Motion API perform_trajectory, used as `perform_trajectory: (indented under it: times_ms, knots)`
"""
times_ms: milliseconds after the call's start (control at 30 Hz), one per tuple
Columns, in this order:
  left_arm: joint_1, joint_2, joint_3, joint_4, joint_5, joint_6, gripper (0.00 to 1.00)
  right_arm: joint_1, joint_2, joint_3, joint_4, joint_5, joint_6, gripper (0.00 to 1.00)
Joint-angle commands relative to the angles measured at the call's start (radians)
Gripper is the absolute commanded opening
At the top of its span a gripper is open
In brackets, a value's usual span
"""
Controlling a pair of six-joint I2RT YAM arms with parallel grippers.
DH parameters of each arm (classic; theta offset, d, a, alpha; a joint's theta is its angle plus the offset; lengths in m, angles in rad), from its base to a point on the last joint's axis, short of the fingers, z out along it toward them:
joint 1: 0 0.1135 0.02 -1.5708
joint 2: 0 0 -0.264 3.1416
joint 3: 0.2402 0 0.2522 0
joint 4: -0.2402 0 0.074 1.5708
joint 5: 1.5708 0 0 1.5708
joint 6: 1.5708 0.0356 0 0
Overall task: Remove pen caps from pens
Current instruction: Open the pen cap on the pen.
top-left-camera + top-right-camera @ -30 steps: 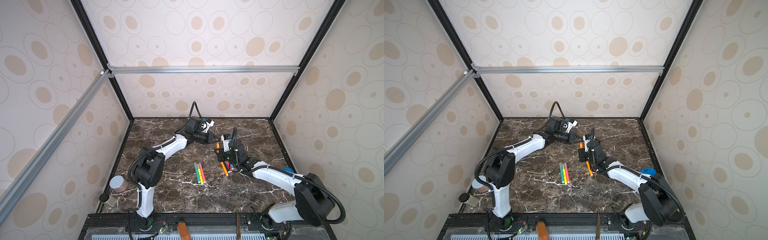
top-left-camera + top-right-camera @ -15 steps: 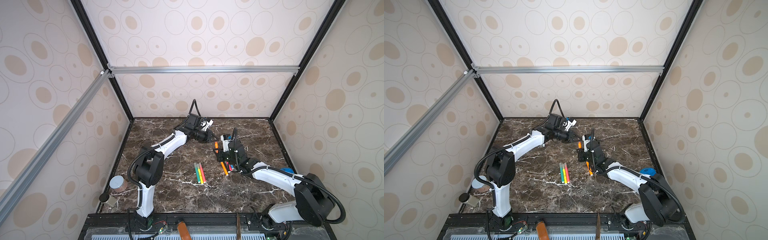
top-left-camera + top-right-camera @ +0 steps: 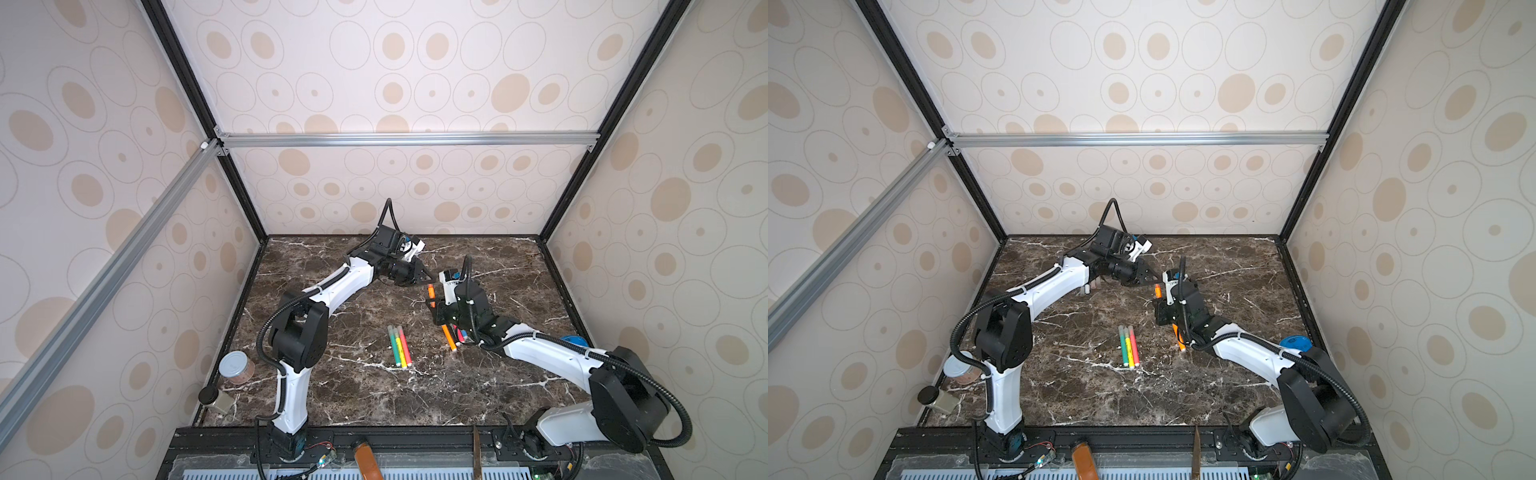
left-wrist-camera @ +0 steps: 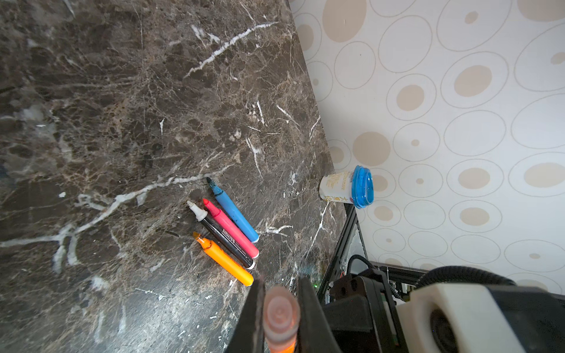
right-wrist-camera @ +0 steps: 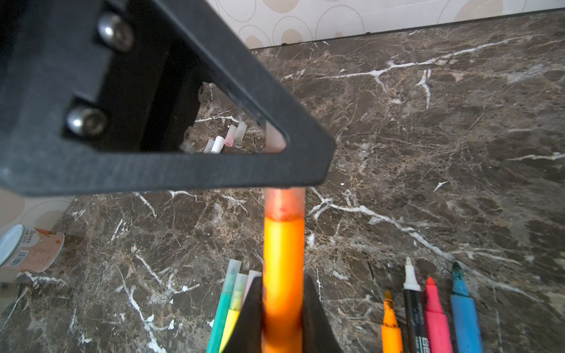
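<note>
An orange pen (image 3: 431,289) is held in the air between both arms. My right gripper (image 5: 282,279) is shut on its orange body (image 5: 283,250). My left gripper (image 4: 280,282) is shut on its translucent pen cap (image 4: 279,314), which still sits on the pen's end (image 5: 284,201). Three capped pens, green, yellow and pink (image 3: 399,345) (image 3: 1128,345), lie side by side mid-table. Uncapped orange (image 4: 224,259), black (image 4: 224,238), pink (image 4: 230,227) and blue (image 4: 234,212) pens lie together under my right arm. Several loose pen caps (image 5: 229,139) (image 3: 1090,286) lie under my left arm.
A cup with a blue lid (image 4: 348,187) (image 3: 573,341) stands at the right wall. A tin can (image 3: 236,368) and a small dark-lidded jar (image 3: 214,398) stand at the front left edge. Patterned walls close in the marble table (image 3: 374,395) on three sides.
My left wrist has moved slightly and the orange pen's capped end has shifted a little left with it. Both grips stay the same.
</note>
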Motion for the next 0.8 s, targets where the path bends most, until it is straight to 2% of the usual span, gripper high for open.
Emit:
perform_trajectory:
  times_ms: [0,267,633,767]
  knots:
    - [0.169,0.008,0.129,0.336,-0.304,0.058,0.0,0.088,0.026,-0.041,-0.399,-0.246,-0.084,0.0]
    - [0.174,0.01,0.143,0.328,-0.306,0.062,0.0,0.089,0.066,-0.008,-0.476,-0.301,-0.125,0.0]
    - [0.248,0.0,0.136,0.332,-0.303,0.056,0.0,0.093,-0.064,-0.107,-0.475,-0.291,-0.061,0.0]
    - [0.264,-0.013,0.124,0.33,-0.31,0.059,0.0,0.093,-0.088,-0.092,-0.487,-0.257,-0.058,0.0]
